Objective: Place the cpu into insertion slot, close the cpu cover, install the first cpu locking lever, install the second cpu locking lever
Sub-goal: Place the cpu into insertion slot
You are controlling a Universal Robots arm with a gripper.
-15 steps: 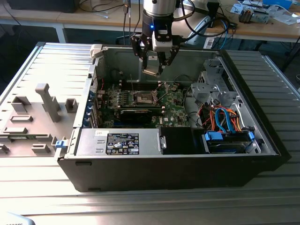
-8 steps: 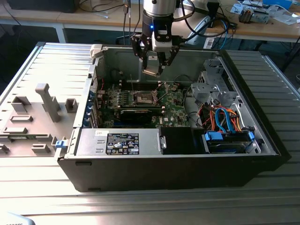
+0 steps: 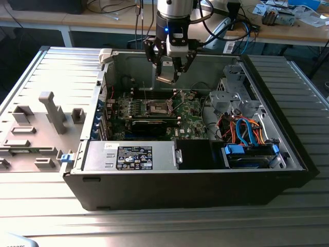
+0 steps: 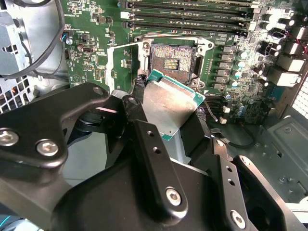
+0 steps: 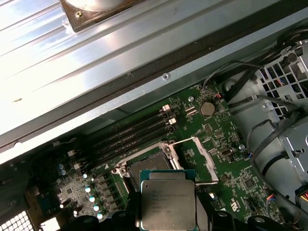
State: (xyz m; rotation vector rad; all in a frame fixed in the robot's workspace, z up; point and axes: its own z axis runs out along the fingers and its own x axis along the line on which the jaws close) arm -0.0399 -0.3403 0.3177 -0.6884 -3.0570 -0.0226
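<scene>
The gripper (image 3: 168,76) hangs in the upper centre of the exterior view, over the open computer case (image 3: 195,180). Its fingers are clamped on two opposite edges of the cpu (image 3: 167,78), which is held tilted with its silvery top showing in both wrist views. The chip is up in the air, clear of the green motherboard (image 3: 191,117). Below it in the exterior view, near the frame's centre, the insertion slot (image 3: 158,107) lies uncovered, its dark contact field exposed in the second wrist view. The cpu cover (image 5: 204,156) stands swung open along one side of the slot.
</scene>
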